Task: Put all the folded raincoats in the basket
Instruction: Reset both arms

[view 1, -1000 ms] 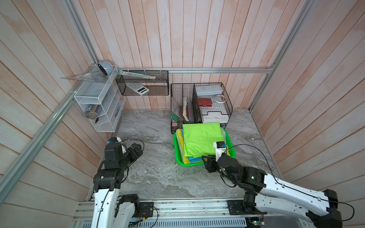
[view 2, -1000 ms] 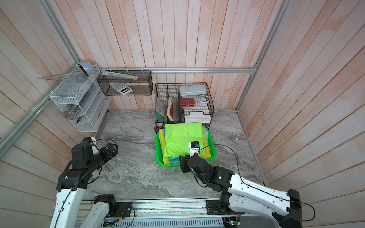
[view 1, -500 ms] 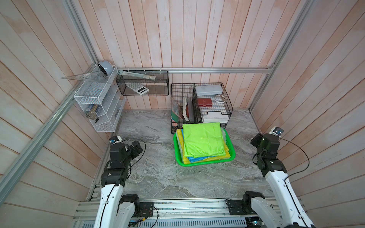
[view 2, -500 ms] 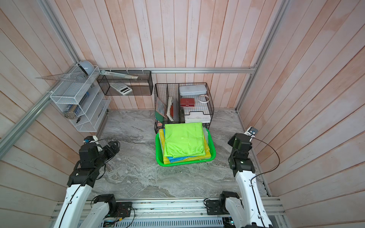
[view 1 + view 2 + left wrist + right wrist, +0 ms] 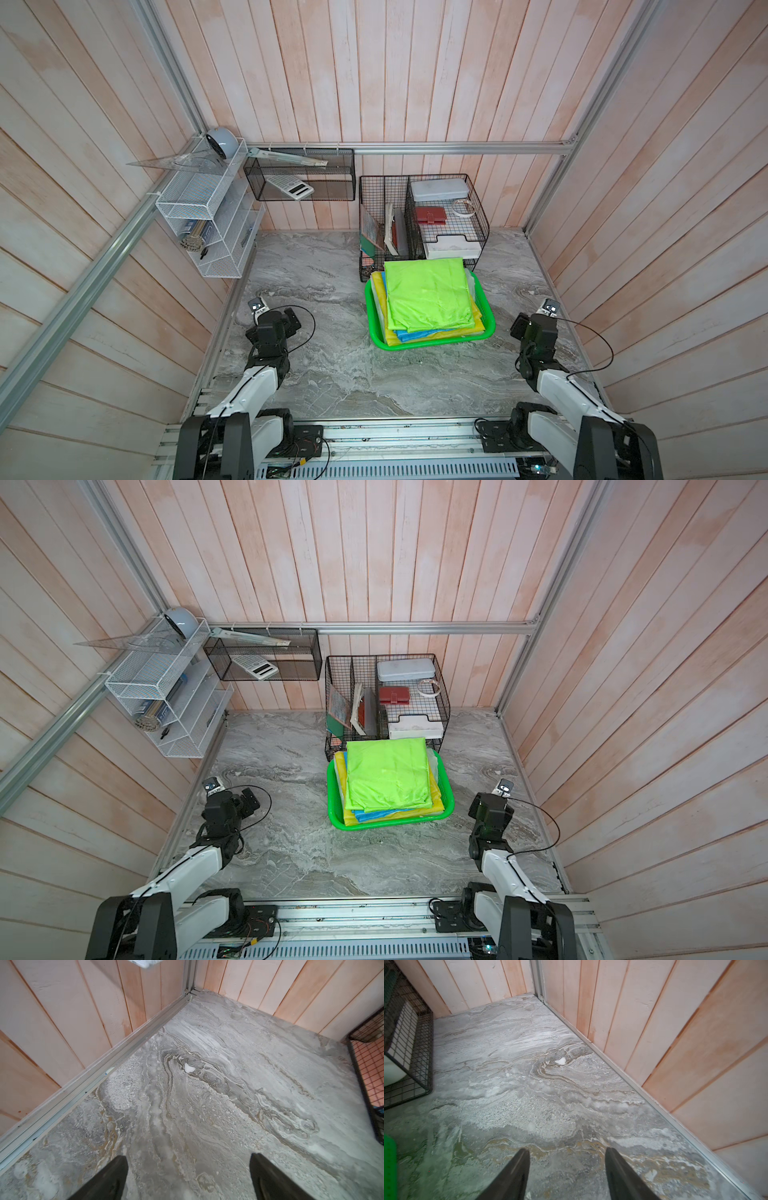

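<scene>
Atop basket (image 5: 419, 347), raincoat (image 5: 428, 295) flat, squarish, long axis unclear

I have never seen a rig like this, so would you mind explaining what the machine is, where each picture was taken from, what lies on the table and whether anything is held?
This is a robot with two arms, each ending in a two-fingered gripper. Both top views look down from two overhead cameras. The other two pictures come from cameras on the wrists, showing the left gripper and the right gripper over the marbled table. On the table sits a green basket with a lime folded raincoat on top of yellow and blue folded sheets. Behind it stands a black wire rack. Both grippers are open and hold nothing.
</scene>
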Tool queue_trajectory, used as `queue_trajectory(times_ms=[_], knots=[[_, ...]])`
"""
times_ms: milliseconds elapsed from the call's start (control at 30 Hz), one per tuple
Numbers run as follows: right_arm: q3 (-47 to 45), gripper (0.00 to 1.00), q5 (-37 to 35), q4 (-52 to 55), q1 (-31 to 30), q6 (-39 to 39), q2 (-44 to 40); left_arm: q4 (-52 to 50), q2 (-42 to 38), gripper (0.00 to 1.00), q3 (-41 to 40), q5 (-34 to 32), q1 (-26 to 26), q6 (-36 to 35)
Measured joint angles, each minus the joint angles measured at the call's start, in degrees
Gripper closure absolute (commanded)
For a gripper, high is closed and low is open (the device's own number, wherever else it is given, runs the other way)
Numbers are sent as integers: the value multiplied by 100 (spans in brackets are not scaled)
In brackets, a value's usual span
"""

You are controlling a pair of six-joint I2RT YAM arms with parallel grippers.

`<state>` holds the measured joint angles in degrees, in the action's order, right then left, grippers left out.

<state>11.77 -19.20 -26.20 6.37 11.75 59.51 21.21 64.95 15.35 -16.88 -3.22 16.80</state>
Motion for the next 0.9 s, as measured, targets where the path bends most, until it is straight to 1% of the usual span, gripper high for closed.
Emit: queue_trajectory(times_ms=[67, 200, 267, 300, 367, 433, 533, 633, 700, 800, 900], knots=[[-13, 36, 140, -437, 0, -70, 271, 938, 448, 1, -109, 7, 52, -179], [83, 39, 409, -892, 4, -225, 629, 2343, 1311, 0, -125, 35, 66, -457], [81, 39, 564, -1058, 4, -332, 621, 3453, 2114, 0, -151, 98, 79, -601], [79, 39, 627, -1147, 4, -391, 612, 3768, 2417, 0, -168, 151, 98, -673], [79, 40, 804, -1318, 4, -531, 621, 3766, 2507, 0, -227, 212, 190, -817], [92, 38, 994, -1390, 4, -662, 673, 3897, 2474, 0, -166, 251, 291, -960], [234, 37, 1211, -1296, 4, -798, 835, 3786, 2450, 0, 129, 271, 393, -1086], [442, 36, 1344, -1220, 4, -887, 973, 3506, 2450, 0, 487, 245, 404, -1134], [490, 35, 1403, -1222, -22, -942, 970, 3460, 2450, 0, 590, 238, 402, -1147], [487, 35, 1469, -1176, -223, -920, 938, 3366, 2452, 0, 590, 201, 404, -1167], [385, 32, 1480, -1714, -651, -1023, 1204, 3362, 2452, 0, 564, 203, 404, -1176]])
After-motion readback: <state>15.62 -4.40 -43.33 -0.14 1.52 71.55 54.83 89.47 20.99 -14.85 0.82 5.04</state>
